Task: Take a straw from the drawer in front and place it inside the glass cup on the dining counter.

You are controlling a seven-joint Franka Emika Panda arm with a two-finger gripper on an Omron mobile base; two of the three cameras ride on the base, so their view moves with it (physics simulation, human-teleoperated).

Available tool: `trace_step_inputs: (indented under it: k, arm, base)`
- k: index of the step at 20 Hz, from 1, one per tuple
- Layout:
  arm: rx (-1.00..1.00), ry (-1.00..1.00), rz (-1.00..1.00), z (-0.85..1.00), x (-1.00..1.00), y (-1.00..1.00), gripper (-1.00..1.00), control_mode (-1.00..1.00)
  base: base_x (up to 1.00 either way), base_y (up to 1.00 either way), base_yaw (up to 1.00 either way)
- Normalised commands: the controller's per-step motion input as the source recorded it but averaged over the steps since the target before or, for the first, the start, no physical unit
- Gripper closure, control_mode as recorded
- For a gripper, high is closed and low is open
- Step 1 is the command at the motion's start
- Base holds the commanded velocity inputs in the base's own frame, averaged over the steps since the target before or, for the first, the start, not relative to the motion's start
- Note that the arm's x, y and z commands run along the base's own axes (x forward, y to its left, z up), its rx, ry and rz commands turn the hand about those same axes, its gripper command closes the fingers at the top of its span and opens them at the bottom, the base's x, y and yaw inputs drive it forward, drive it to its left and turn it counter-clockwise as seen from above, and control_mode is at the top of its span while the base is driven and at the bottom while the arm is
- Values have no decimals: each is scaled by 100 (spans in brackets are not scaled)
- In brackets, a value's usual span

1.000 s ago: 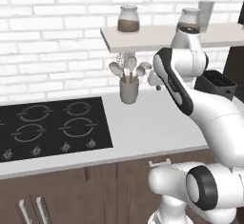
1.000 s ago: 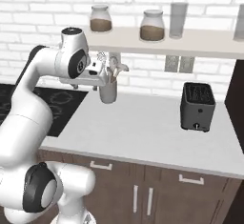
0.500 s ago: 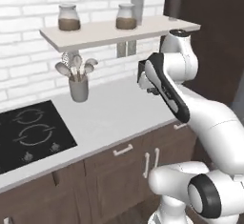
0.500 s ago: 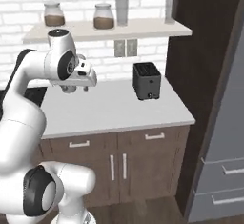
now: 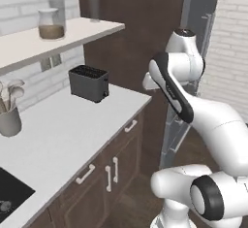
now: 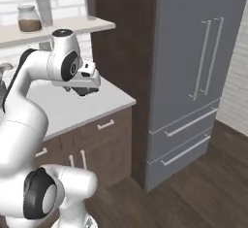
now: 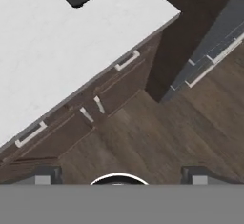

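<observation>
My gripper point(image 6: 85, 88) hangs open and empty above the floor in front of a white kitchen counter point(image 6: 72, 105), pointing down. In the hand view its two dark fingertips point(image 7: 47, 175) stand far apart over the dark wooden floor in front of the cabinets. Closed dark brown drawer fronts point(image 7: 121, 70) with pale handles run under that counter, and I cannot tell which one is the task's drawer point(image 5: 130, 127). The straw, the glass cup and the dining counter are out of view.
A black toaster point(image 5: 88, 83) stands at the back of the counter. A grey pot of utensils point(image 5: 8, 120) and a corner of the black hob point(image 5: 7, 195) are at the left. A tall grey fridge point(image 6: 193, 76) stands right of a dark wooden column.
The whole picture has swung: the base has turned right, so hob and utensil pot slid left and the toaster, then the fridge, came into view. The gripper's jaws stay wide.
</observation>
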Motion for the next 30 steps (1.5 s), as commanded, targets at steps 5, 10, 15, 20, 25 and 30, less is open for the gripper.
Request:
trace_step_inputs:
  k: [5, 10, 15, 20, 25, 30]
  arm:
    - [0, 0, 0, 0, 0, 0, -100, 100]
    - [0, 0, 0, 0, 0, 0, -100, 100]
    - [0, 0, 0, 0, 0, 0, -100, 100]
    - [0, 0, 0, 0, 0, 0, -100, 100]
    - [11, 1, -12, 0, -3, 15, -100, -100]
    - [50, 0, -14, -7, -16, -51, -100, -100]
  base:
    - [-52, 81, -36]
    - [-64, 72, -13]
    - [-17, 74, -28]
    - [4, 82, -54]
    - [0, 49, -27]
    - [0, 0, 0]
